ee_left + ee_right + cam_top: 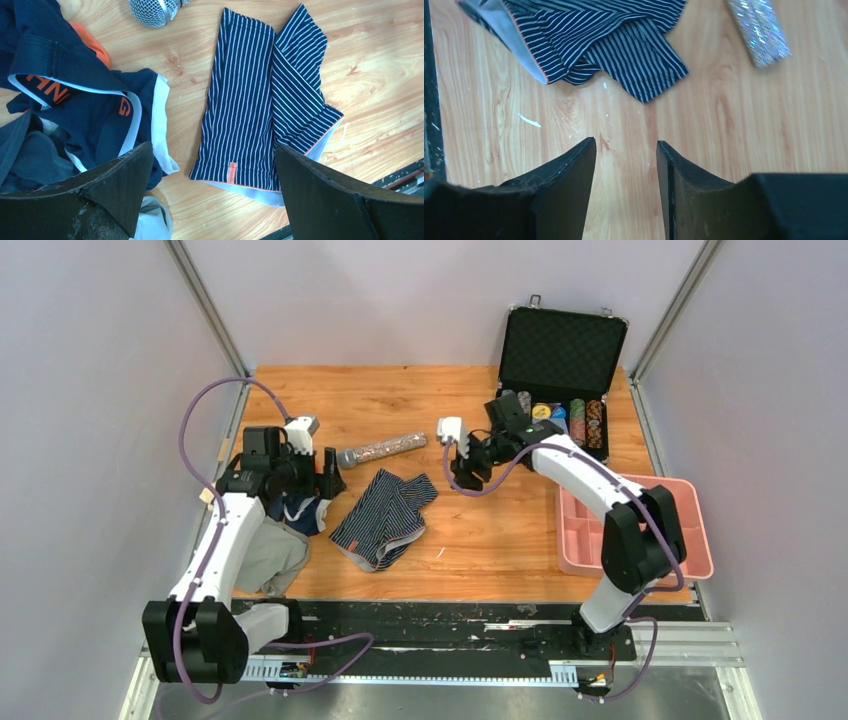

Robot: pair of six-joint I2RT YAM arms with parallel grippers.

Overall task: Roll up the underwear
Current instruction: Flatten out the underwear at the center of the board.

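Spotted striped underwear (pixel 385 518) folded mid-way across the bench (pixel 500 530), long axis slanting near-left to far-right. Caught left end effector (pixel 328 480) released wide, empty, just beside its left edge, likely nearer. Saw right end effector (pixel 464 478) half-parted, empty, off the far-right corner. Noted plain navy underwear (pixel 300 512) crumpled farther left.

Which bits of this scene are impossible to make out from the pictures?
Top view: the left arm covers part of the plain navy underwear.
Left wrist view: its waistband lettering is folded, unreadable.
Left wrist view: the top edge cuts off the microphone.
Top view: the chips in the case are too small to count.
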